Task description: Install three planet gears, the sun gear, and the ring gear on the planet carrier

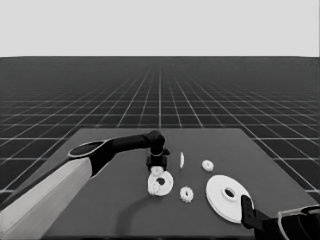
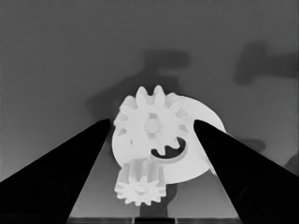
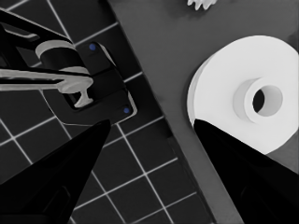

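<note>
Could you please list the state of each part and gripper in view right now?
Left gripper: open, above the smaller round part.
Smaller round part: flat, gears on it.
Larger round part: flat, bare.
Two loose gears: flat on the table.
Thin white piece: on edge.
Right gripper: open, parked.

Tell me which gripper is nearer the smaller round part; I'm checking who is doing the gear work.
Left. The left gripper hangs right over the smaller round part, gears between its open fingers. The right gripper waits at the table's near right corner, by the larger round part.
</note>
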Robot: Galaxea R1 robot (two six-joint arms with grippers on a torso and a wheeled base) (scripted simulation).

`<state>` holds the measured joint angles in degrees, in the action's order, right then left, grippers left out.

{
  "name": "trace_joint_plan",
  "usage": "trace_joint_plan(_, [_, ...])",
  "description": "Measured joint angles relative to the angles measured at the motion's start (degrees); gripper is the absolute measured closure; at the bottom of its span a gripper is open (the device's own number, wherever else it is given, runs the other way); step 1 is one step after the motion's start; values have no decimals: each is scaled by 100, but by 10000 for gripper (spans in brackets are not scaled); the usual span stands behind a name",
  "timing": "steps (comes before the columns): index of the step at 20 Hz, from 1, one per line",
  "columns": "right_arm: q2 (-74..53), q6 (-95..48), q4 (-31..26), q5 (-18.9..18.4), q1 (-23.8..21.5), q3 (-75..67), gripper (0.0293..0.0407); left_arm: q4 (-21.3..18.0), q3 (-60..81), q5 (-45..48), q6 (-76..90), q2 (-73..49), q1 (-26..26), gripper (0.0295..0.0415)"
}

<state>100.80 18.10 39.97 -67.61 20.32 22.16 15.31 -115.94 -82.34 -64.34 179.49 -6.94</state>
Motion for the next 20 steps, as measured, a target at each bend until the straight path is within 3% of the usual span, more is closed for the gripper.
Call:
trace_joint_plan(3, [0, 0, 0, 0, 0, 0, 315, -545, 656, -361, -362, -218, 647, 326])
trace_joint_plan(10, [0, 0, 0, 0, 0, 0, 315, -708, 712, -423, -392, -232, 815, 326])
trace_joint_plan(11, [0, 0, 0, 0, 0, 0, 315, -322, 3364, 1502, 2363, -1752, 1261, 302])
trace_joint_plan(12, [0, 0, 0, 0, 0, 0, 315, -89, 5755, 2683, 4833, -3989, 1837, 296])
trace_joint_plan(13, [0, 0, 0, 0, 0, 0, 315, 51, 7152, 3370, 6320, -5674, 2187, 310])
trace_joint_plan(15, [0, 0, 0, 0, 0, 0, 315, 178, 8494, 4016, 7709, -7159, 2491, 323])
trace_joint_plan(20, [0, 0, 0, 0, 0, 0, 315, 241, 9152, 4334, 8392, -7846, 2642, 326])
